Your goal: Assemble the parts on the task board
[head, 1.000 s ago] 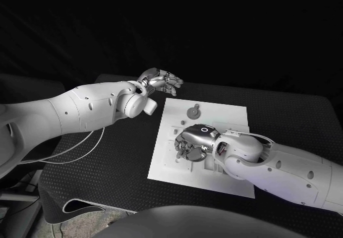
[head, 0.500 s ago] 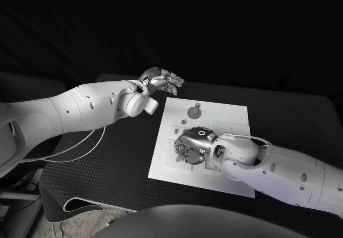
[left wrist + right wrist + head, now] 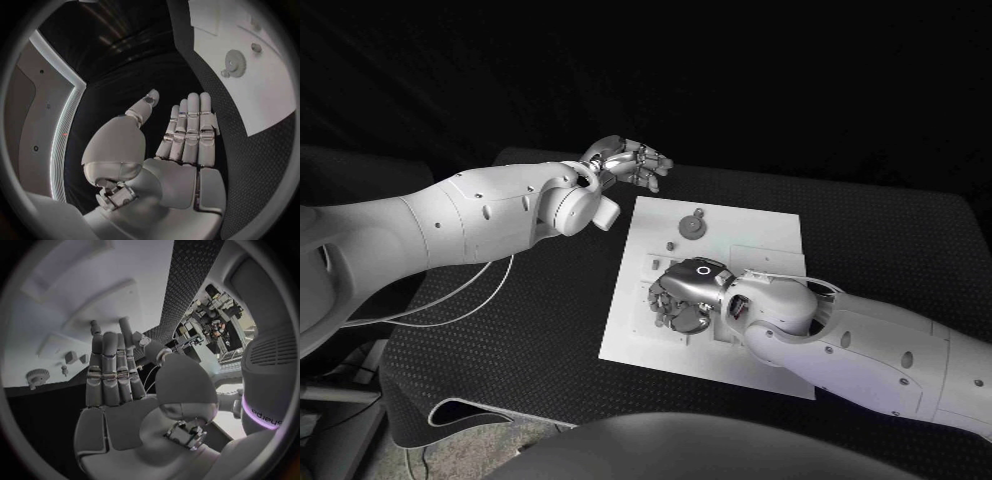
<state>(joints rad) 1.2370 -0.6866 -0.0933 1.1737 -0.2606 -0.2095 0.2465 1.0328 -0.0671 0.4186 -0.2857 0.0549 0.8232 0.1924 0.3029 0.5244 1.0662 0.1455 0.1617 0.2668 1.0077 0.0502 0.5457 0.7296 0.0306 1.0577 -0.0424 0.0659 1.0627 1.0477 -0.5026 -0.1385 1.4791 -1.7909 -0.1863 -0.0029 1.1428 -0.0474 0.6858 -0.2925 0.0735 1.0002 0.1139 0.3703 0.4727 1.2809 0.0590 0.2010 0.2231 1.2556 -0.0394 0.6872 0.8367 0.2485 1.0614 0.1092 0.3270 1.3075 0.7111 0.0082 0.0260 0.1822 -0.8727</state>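
The white task board (image 3: 747,235) lies in the middle of the black table. A grey gear (image 3: 692,226) stands on its far part, with small grey pegs (image 3: 651,264) beside it. My right hand (image 3: 685,296) hovers low over the board's left middle, palm down, hiding whatever is beneath it. In the right wrist view that hand (image 3: 119,390) has a small grey peg held between thumb and fingers, and the gear (image 3: 37,376) and other pegs (image 3: 70,357) lie off to one side. My left hand (image 3: 626,160) is raised beyond the board's far left corner, open and empty (image 3: 181,145).
A thin white cable (image 3: 459,300) loops across the table under my left arm. The left wrist view shows the board (image 3: 262,95) with the gear (image 3: 235,62) well apart from that hand. Raised white blocks (image 3: 94,305) stand on the board ahead of the right hand.
My right hand has slid a little toward the board's near left over the last second. The left hand has stayed where it was.
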